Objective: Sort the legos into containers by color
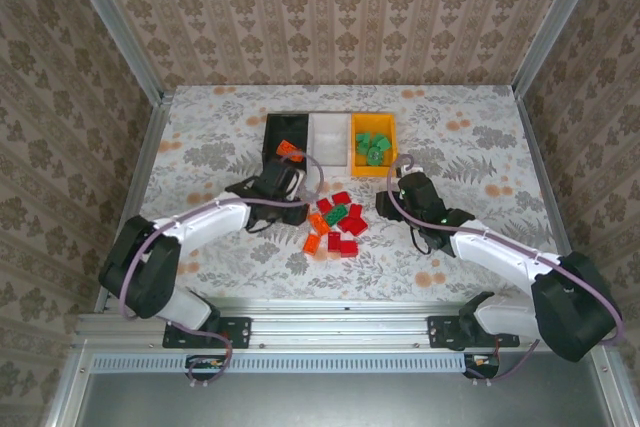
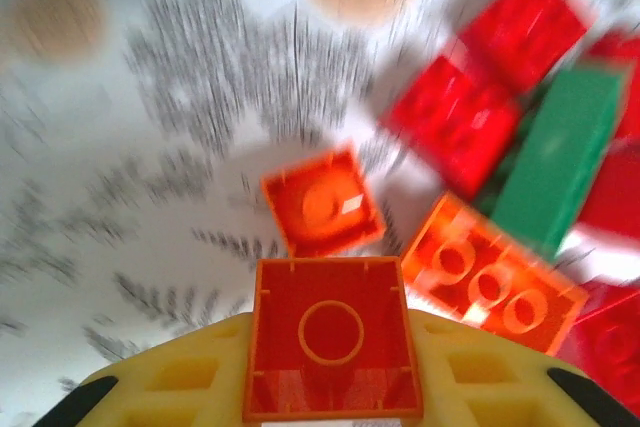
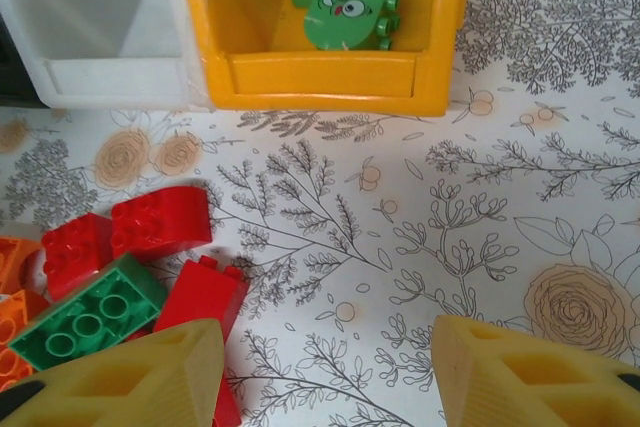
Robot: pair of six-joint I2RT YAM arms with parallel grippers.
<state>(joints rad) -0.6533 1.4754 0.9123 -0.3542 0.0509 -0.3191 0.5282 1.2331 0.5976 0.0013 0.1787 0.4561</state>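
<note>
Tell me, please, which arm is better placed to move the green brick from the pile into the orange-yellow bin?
Right. The right gripper, open, hangs by the green brick, facing the orange-yellow bin of greens; the left gripper is shut on an orange brick.

Red, orange, green legos (image 1: 338, 222), grey-and-orange floral table (image 1: 470, 147)

The left gripper (image 2: 332, 379) clamps an orange-red brick (image 2: 333, 332) left of the lego pile (image 1: 338, 222); the right gripper (image 3: 330, 367), jaws apart, is right of it.
</note>
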